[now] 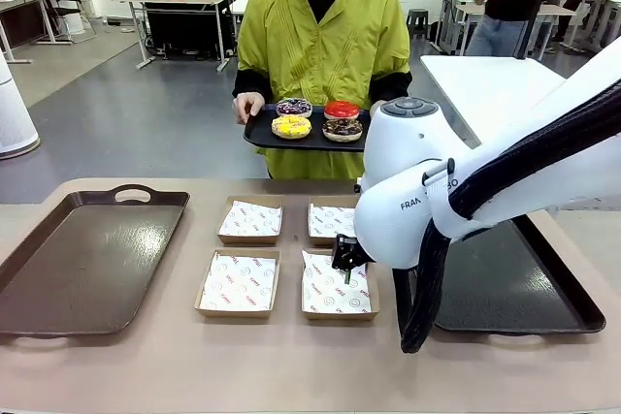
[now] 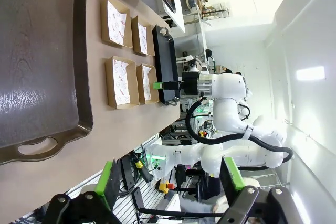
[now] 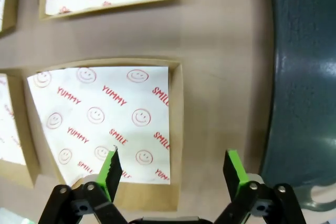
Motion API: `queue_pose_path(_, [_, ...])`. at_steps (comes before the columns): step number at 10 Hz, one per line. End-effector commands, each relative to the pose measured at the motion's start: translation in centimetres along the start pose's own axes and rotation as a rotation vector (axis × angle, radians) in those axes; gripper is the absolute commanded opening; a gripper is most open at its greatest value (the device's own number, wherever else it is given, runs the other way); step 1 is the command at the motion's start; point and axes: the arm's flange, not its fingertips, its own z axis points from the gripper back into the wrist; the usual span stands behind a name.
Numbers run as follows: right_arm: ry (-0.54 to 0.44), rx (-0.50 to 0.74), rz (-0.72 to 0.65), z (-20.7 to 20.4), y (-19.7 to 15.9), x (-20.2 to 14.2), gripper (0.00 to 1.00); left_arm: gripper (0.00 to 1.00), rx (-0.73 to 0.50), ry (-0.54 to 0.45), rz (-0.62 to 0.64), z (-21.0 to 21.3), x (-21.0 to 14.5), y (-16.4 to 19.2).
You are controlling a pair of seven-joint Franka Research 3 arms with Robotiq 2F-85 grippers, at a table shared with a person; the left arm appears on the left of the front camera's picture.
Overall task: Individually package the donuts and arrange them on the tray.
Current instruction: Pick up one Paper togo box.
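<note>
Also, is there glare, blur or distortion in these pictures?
Front view: even light, sharp, soft sheen on the brown tray. Left wrist view: turned sideways, wall washed out. Right wrist view: sharp print in the box, pale glare on the dark tray.

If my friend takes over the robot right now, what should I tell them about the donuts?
Left gripper: open, holding nothing.
Right gripper: open, holding nothing, above the near right box.
Donuts: all four sit on the black tray that the person holds at the far side.
Boxes: four on the table, paper-lined, no donut in any.
Done: nothing packed yet.
Left: put each donut in a box, then arrange them on a tray; a brown tray and a dark tray flank the boxes.
</note>
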Motion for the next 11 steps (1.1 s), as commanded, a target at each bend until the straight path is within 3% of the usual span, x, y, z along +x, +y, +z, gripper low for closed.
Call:
queue_pose_path(1, [-0.021,0.009,0.009,-1.91,0.24,0.35,1.00,1.00,-0.022,-0.014,-0.023,0.06,-0.06,0.07])
queue_pose_path(2, [-0.020,0.012,0.025,-2.38,0.18,0.41,1.00,1.00,-0.022,-0.014,-0.023,0.06,-0.06,0.07])
queue_pose_path(3, [-0.030,0.018,0.031,-2.45,0.12,0.42,0.59,1.00,-0.022,-0.014,-0.023,0.06,-0.06,0.07])
queue_pose_path(4, [-0.033,0.019,0.038,-2.25,0.18,0.34,0.40,1.00,-0.022,-0.014,-0.023,0.06,-0.06,0.07])
queue_pose_path(5, [-0.041,0.019,0.034,-1.89,0.19,0.32,0.00,1.00,-0.022,-0.014,-0.023,0.06,-0.06,0.07])
queue_pose_path(7, [-0.047,0.013,0.028,-1.51,0.24,0.27,0.00,1.00,-0.022,-0.014,-0.023,0.06,-0.06,0.07])
queue_pose_path(8, [-0.045,0.011,0.025,-1.51,0.25,0.25,0.13,1.00,-0.022,-0.014,-0.023,0.06,-0.06,0.07])
queue_pose_path(9, [-0.041,0.010,0.022,-1.52,0.19,0.23,0.03,1.00,-0.022,-0.014,-0.023,0.06,-0.06,0.07])
queue_pose_path(11, [-0.038,0.008,0.011,-1.48,0.15,0.19,0.00,1.00,-0.022,-0.014,-0.023,0.06,-0.06,0.07])
